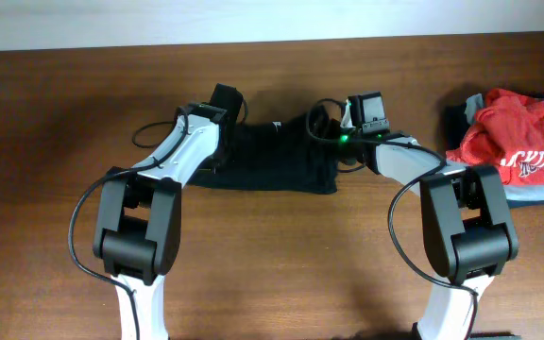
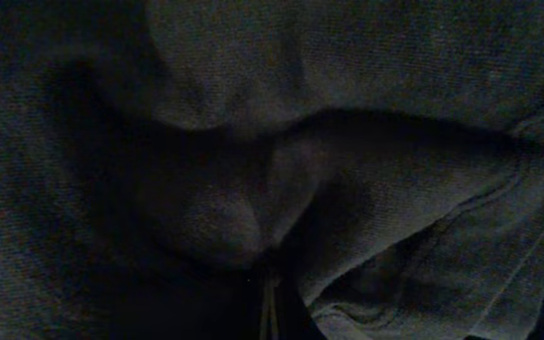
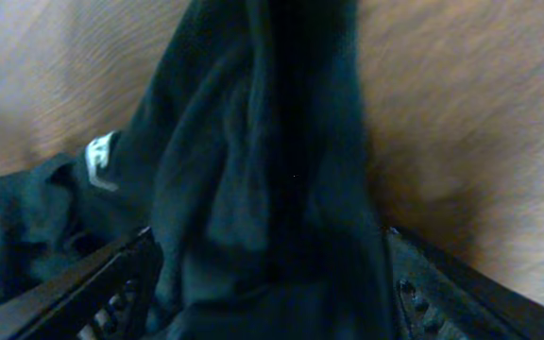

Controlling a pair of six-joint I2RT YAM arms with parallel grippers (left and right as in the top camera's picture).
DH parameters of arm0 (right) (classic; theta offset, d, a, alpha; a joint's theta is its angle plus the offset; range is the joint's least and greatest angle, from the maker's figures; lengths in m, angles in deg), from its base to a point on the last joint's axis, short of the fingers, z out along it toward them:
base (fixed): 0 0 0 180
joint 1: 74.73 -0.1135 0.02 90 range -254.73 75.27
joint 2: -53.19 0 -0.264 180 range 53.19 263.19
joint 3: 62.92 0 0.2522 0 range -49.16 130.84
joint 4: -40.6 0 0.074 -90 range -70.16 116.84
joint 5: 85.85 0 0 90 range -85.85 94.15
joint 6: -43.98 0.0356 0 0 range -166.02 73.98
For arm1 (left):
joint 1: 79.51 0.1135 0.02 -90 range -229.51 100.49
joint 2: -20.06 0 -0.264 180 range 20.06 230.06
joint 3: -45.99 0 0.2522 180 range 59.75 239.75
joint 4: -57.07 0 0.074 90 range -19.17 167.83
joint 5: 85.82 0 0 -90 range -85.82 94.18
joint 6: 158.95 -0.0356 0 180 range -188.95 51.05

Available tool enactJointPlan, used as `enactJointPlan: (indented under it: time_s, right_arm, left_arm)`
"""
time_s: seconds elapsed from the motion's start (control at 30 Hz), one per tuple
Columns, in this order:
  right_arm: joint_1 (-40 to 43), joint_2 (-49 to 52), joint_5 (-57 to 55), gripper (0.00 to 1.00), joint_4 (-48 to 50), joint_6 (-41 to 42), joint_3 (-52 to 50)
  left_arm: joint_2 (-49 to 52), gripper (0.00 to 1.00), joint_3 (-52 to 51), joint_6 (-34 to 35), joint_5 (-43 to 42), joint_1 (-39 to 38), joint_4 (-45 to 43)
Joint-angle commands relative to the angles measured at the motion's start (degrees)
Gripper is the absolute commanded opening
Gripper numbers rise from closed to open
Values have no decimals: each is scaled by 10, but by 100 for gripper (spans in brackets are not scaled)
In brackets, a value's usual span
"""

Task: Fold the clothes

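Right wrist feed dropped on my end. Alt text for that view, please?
A bunched black soft-fabric T-shirt fills the middle, lying between the right arm's two dark fingers, which stand wide apart at the bottom corners. A small white label mark shows at its left, with brown wooden table on both sides.

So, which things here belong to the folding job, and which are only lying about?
For the job:
plain black soft-fabric T-shirt

Lying about:
red shirt with white lettering
grey-blue garment beneath it
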Motion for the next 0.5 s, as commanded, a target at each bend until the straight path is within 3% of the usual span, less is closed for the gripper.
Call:
enactJointPlan:
  time_s: [0.0,0.37,0.47]
  right_arm:
    - [0,20,-92,78,-7,-67,-14]
    - [-37,54,-69,77,-2,-74,-14]
    - [-47,62,-64,72,0,-71,-14]
  left_arm:
    - [26,1,-24,10,-27,-2,-1]
    - [26,1,-24,10,-27,-2,-1]
    - [26,1,-24,10,-27,-2,-1]
